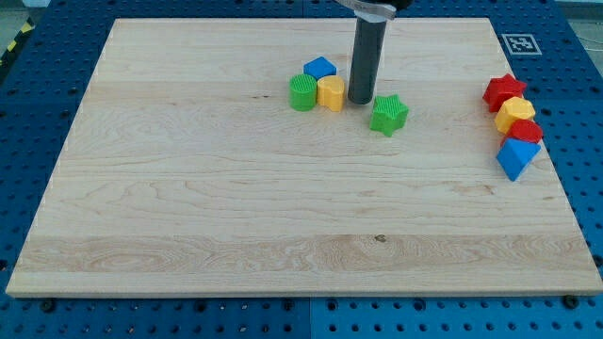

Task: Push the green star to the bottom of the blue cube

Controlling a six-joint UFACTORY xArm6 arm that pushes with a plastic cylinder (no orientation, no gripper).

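Note:
The green star (388, 114) lies on the wooden board, right of centre near the view's top. The blue cube (320, 69) sits up and to the left of it, behind a green round block (302, 92) and a yellow block (331, 93) that touch each other. My tip (360, 100) stands on the board between the yellow block and the green star, just left of the star and close to both. The star is to the lower right of the blue cube, with the yellow block between them.
At the view's right edge of the board is a cluster: a red star (504, 91), a yellow block (515, 114), a red block (526, 132) and a blue block (516, 157). The board (236, 217) lies on a blue perforated table. A marker tag (516, 42) sits at the top right corner.

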